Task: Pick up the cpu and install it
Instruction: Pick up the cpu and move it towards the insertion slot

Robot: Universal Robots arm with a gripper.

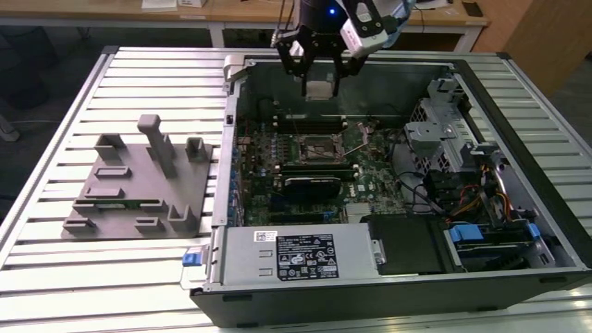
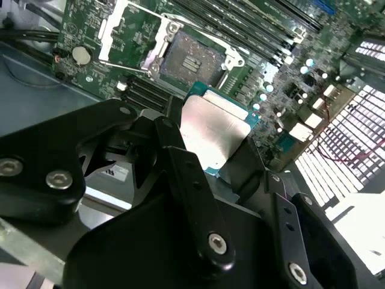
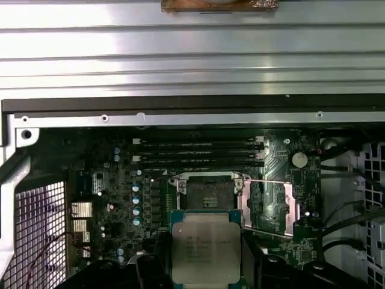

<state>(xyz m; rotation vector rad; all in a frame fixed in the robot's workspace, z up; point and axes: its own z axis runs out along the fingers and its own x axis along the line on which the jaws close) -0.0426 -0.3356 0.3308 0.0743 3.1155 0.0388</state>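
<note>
Hanging over the open case (image 1: 389,295) with my fingers (image 1: 303,78) closed onto the cpu (image 1: 318,90), gripping it by two opposite edges, so the chip's in the air and well clear of the motherboard (image 1: 370,173). In the first wrist view it sits just beside the socket (image 3: 209,194), not in it yet. The socket's bare and its load plate (image 3: 267,205) is swung aside.

What worries me, honestly:
- I've only got the edges, so any slip or tilt could drop it corner-first onto those contacts. Bent pins, game over.
- I can't tell from here whether the notches match the socket, and a rotated chip pushed down would wreck both.
- The frame is tight, with memory slots (image 3: 198,152) right next to it, so my fingers could clip something going in.
</note>
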